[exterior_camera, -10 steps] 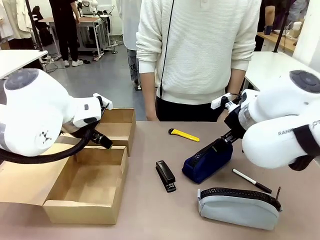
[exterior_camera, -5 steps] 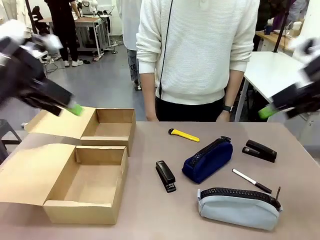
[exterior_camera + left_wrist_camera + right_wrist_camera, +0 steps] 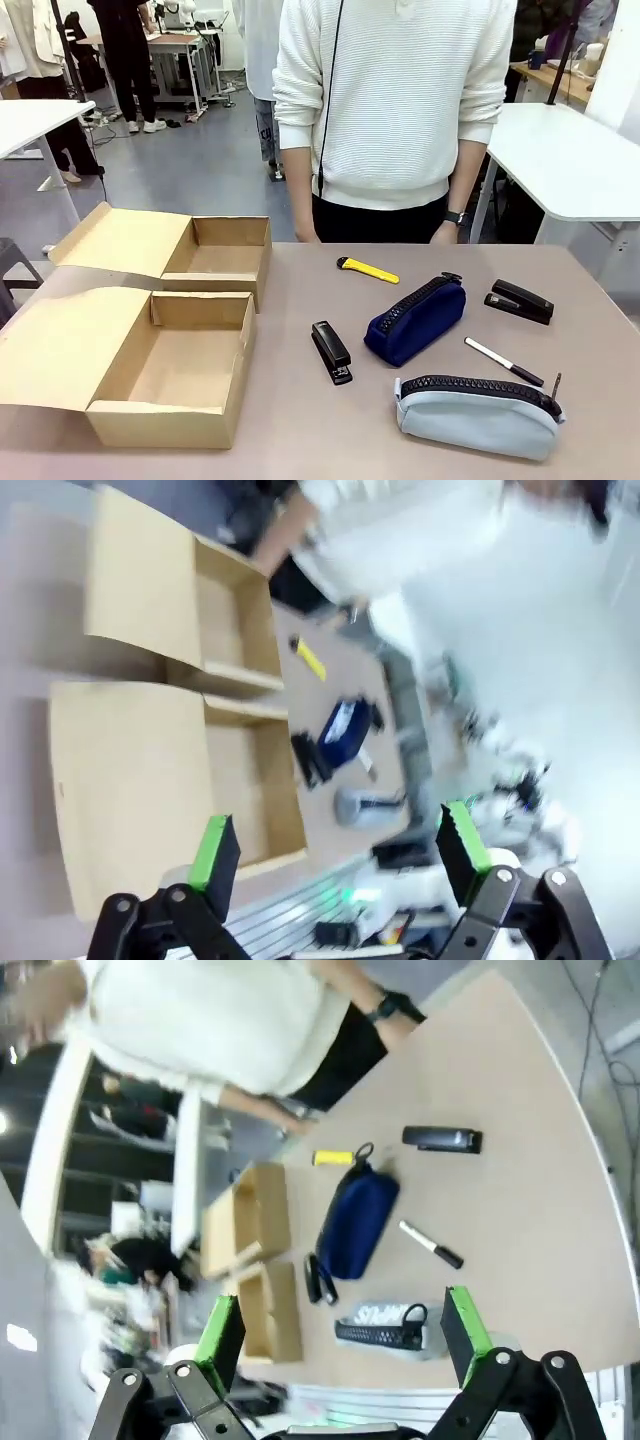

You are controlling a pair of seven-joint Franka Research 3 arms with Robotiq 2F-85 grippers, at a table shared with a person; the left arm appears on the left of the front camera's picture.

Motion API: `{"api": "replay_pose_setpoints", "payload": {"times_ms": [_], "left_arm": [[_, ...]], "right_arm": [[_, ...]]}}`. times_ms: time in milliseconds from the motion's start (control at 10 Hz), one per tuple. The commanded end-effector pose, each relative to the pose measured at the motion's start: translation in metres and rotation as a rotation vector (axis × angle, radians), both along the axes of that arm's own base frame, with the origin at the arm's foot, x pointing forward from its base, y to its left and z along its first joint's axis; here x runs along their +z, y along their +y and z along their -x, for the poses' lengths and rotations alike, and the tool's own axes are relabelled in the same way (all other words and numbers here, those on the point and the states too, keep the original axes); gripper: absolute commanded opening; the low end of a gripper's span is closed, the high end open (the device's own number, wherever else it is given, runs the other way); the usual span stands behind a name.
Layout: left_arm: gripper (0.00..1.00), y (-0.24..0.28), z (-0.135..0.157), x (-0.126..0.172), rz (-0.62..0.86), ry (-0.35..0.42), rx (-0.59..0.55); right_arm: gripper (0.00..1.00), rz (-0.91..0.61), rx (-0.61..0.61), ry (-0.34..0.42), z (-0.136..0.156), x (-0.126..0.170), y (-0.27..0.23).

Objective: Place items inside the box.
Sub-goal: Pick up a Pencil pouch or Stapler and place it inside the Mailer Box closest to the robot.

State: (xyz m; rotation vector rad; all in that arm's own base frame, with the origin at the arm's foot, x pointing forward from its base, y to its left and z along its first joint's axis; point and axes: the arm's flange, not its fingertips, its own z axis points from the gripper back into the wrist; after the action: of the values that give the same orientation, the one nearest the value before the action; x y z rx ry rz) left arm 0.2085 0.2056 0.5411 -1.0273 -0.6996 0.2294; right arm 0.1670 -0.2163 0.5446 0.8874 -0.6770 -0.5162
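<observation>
On the table lie a yellow utility knife, a black stapler, a navy zip pouch, a second black stapler, a black-and-white marker and a grey pencil case. An open cardboard box stands at the near left, nothing inside it. My left gripper is open, high up to the side of the box, with the pouch in sight below. My right gripper is open too, high up and away from the pouch and the pencil case. Neither holds anything.
A second open cardboard box stands behind the first, its flap laid out to the left. A person in a white sweater stands at the table's far edge, hands down by the sides. White tables stand at both sides of the room.
Both arms rose from over the table and left the front view. The stapler at the far right, hidden behind the right arm a second ago, now shows. No item moved.
</observation>
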Motion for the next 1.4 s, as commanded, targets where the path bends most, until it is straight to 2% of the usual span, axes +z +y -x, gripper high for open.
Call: {"api": "replay_pose_setpoints", "payload": {"times_ms": [0, 100, 200, 800, 900, 1000, 1100, 1200, 1300], "left_arm": [[1.0, -0.038, 0.009, -0.072, 0.177, -0.026, 0.131], [1.0, -0.048, -0.001, -0.088, 0.219, -0.004, 0.153], [1.0, 0.028, 0.009, -0.017, 0.109, 0.015, 0.096], [1.0, 0.028, 0.009, -0.017, 0.109, 0.015, 0.096], [1.0, 0.028, 0.009, -0.017, 0.109, 0.015, 0.096], [1.0, 0.028, 0.009, -0.017, 0.109, 0.015, 0.096], [1.0, 0.028, 0.009, -0.017, 0.109, 0.015, 0.096], [1.0, 0.028, 0.009, -0.017, 0.109, 0.015, 0.096], [1.0, 0.028, 0.009, -0.017, 0.109, 0.015, 0.096]], "right_arm": [[1.0, -0.152, -0.065, -0.027, -0.009, -0.066, 0.011], [1.0, -0.194, -0.097, -0.018, -0.011, -0.083, 0.002], [1.0, -0.097, -0.067, 0.012, 0.006, -0.022, -0.026], [1.0, -0.097, -0.067, 0.012, 0.006, -0.022, -0.026], [1.0, -0.096, -0.076, 0.033, 0.005, -0.022, -0.023], [1.0, 0.086, 0.043, -0.015, -0.014, -0.008, 0.03], [1.0, 0.245, 0.152, 0.012, -0.034, 0.004, 0.073], [1.0, 0.314, 0.251, 0.033, -0.055, 0.009, 0.103], [1.0, 0.381, 0.308, 0.084, -0.076, 0.006, 0.129]]}}
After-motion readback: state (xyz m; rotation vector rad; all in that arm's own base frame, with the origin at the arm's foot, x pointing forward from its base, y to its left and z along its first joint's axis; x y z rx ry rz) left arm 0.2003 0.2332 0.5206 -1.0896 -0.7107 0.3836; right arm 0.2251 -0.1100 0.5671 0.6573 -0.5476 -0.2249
